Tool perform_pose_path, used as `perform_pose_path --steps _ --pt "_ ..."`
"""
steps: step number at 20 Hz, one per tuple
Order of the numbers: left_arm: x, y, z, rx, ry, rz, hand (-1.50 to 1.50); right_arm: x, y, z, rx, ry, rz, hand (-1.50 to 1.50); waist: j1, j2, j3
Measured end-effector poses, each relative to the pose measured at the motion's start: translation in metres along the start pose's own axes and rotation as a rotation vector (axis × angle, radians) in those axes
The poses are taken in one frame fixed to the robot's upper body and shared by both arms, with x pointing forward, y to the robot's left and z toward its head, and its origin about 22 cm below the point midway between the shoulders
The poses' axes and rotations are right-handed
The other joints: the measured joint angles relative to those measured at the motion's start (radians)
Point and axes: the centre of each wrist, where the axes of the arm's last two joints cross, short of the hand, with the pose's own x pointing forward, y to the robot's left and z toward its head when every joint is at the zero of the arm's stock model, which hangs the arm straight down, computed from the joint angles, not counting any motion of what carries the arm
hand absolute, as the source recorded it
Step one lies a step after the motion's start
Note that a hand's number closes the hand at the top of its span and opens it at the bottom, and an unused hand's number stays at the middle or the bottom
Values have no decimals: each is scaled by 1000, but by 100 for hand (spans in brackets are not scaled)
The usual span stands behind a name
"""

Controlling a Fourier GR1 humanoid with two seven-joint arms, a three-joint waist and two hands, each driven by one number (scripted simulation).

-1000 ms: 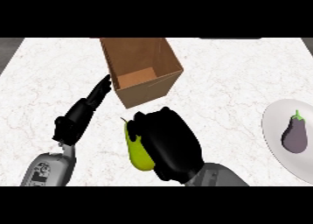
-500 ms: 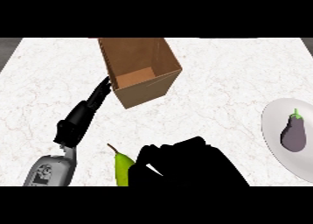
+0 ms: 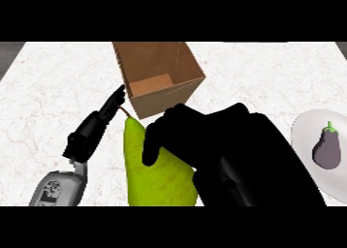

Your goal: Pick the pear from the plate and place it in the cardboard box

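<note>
Item 1. Cardboard box [image 3: 159,72]: open-topped, standing tilted on the marble counter [image 3: 51,87]; nothing shows inside it. All places below are given from this box.

Item 2. Pear [image 3: 153,180]: yellow-green, off the plate, held up just in front of the box's near corner. Its stem points up at that corner.

Item 3. My right hand [image 3: 237,147]: in front of the box and to its right. My fingers [image 3: 161,138] are curled over the pear's right flank, grasping it.

Item 4. My left hand [image 3: 96,130]: in front of the box and to its left, fingers straight and released, tips up against the box's left wall. Whether they touch it I cannot tell.

Item 5. Plate [image 3: 304,130]: well right of the box, holding an eggplant [image 3: 326,149].

Step in hand, as I judge it: the carry, with pick-up done and placement not yet made.

Next move calls for: lifting the pear over the near wall, centring it above the opening, then uncurling my fingers so that it goes in without catching the rim.
</note>
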Motion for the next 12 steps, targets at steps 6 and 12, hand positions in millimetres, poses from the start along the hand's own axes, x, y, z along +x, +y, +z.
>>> perform_pose_path --steps 6,12 --pt "9 2 -1 -5 3 -1 0 -5 -11 -38 -23 46 -13 150 3 1 0" --pt "8 -2 2 -6 -3 5 0 -23 -3 -85 -31 78 -55 150 8 3 0"
